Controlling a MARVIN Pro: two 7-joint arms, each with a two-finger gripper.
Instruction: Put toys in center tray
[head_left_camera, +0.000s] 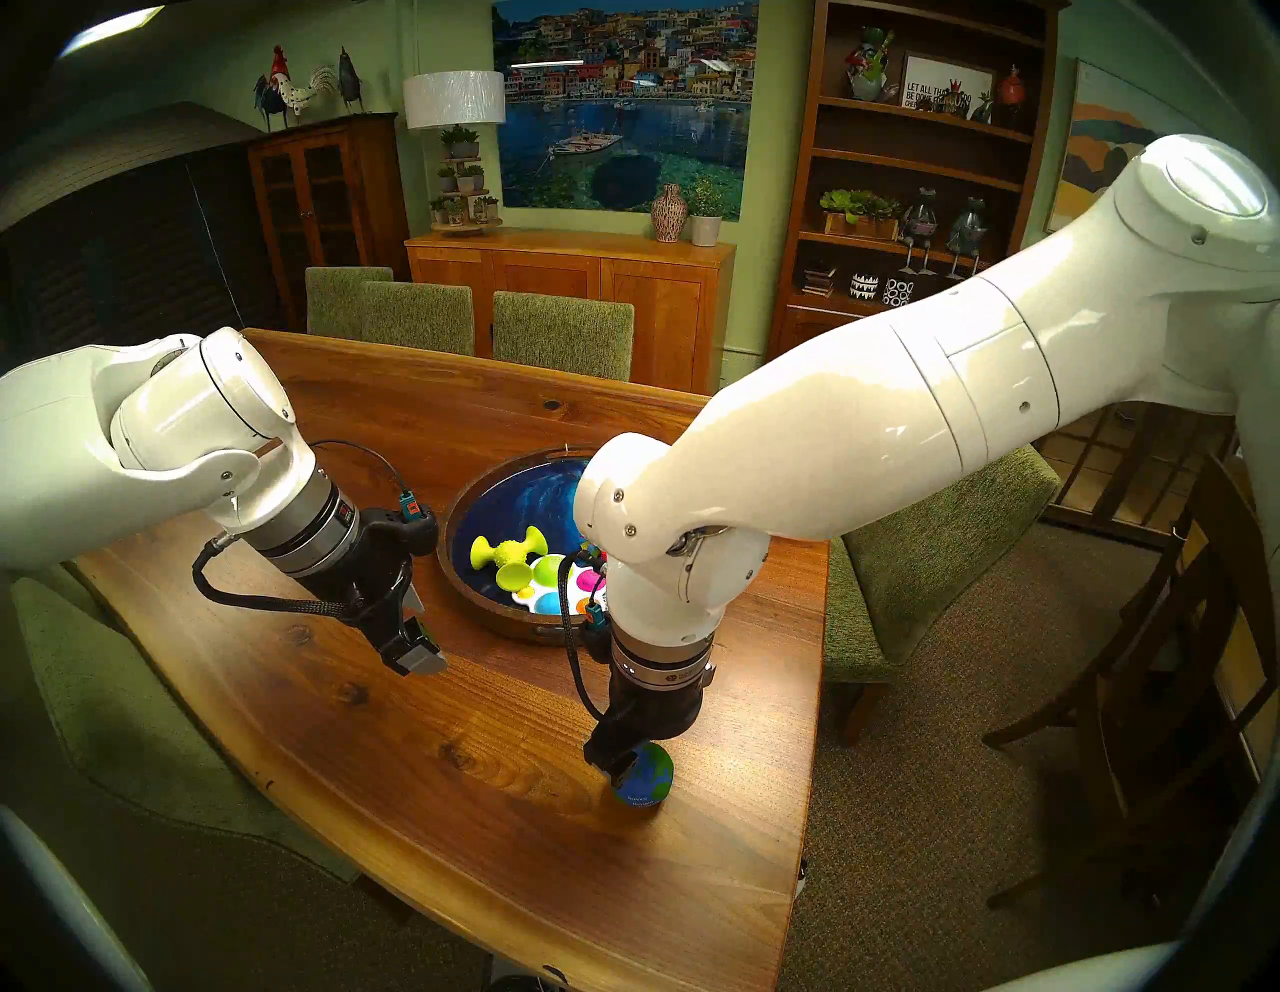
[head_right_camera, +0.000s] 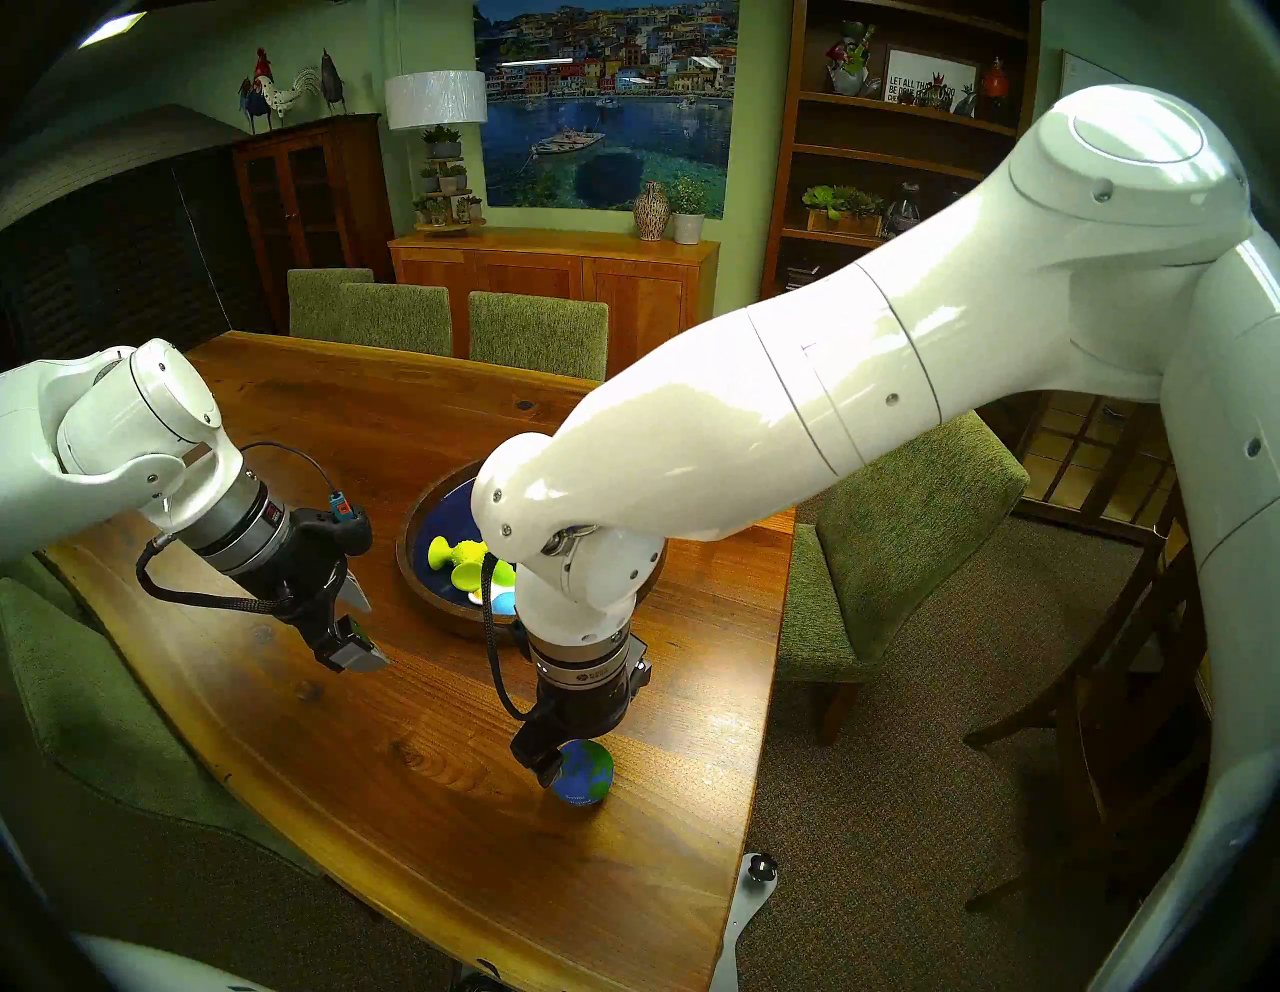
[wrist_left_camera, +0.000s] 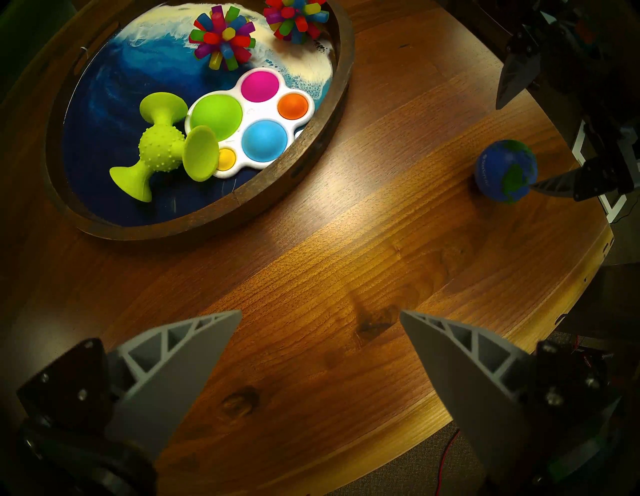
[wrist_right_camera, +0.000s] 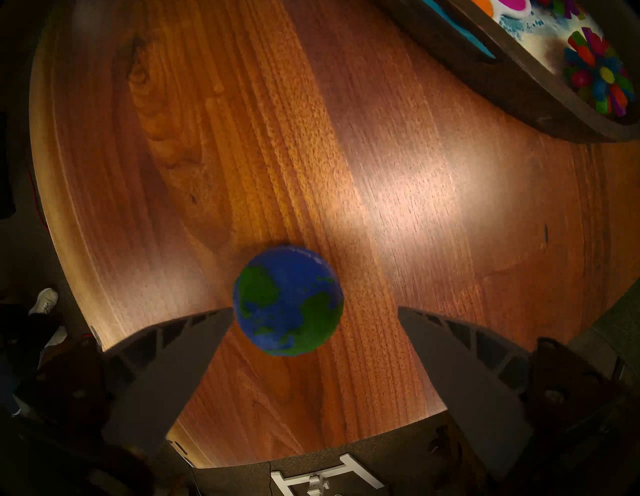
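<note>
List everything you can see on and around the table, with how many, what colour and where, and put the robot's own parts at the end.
Table: one, brown wood, under everything.
Tray: one, dark wood rim, blue-white base, mid-table.
Suction-cup toy: one, lime green, in tray.
Bubble board: one, white with coloured bubbles, in tray.
Spiky balls: two, multicolour, in tray.
Globe ball: one, blue-green, on table near the robot.
Chairs: several, green, around table.
Left gripper: open, empty, above table.
Right gripper: open, above globe ball.

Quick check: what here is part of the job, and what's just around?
Job: globe ball on the table below the open right gripper fingers; tray holding suction toy, bubble board, two spiky balls.

Around: table, chairs, idle left gripper.
</note>
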